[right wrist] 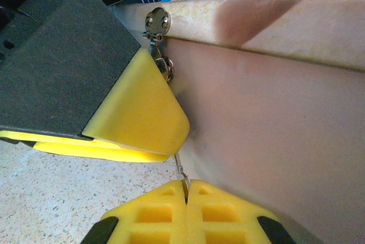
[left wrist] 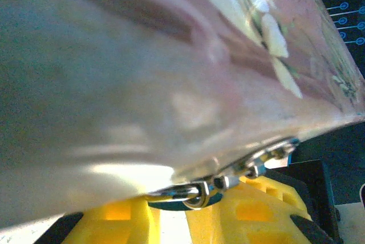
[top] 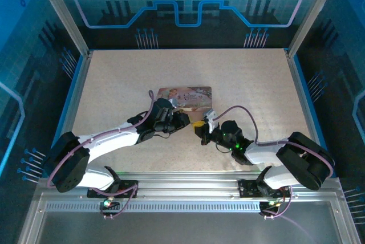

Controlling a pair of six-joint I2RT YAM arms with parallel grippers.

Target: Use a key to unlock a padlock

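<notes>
One key (right wrist: 179, 165) pinched by right end effector (right wrist: 186, 184)

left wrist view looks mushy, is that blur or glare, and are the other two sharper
Left wrist: the pink tin is too close, soft and smeared, with a blown-out white patch low down; the metal latch parts are sharper. Right wrist: crisp, the key clear above the right gripper. Top external: sharp, blue-lit surround.

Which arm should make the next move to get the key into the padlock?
Right. Its gripper is shut on the key, tip pointing up toward the padlock, where the left gripper sits against the pink tin, likely steadying it.
</notes>
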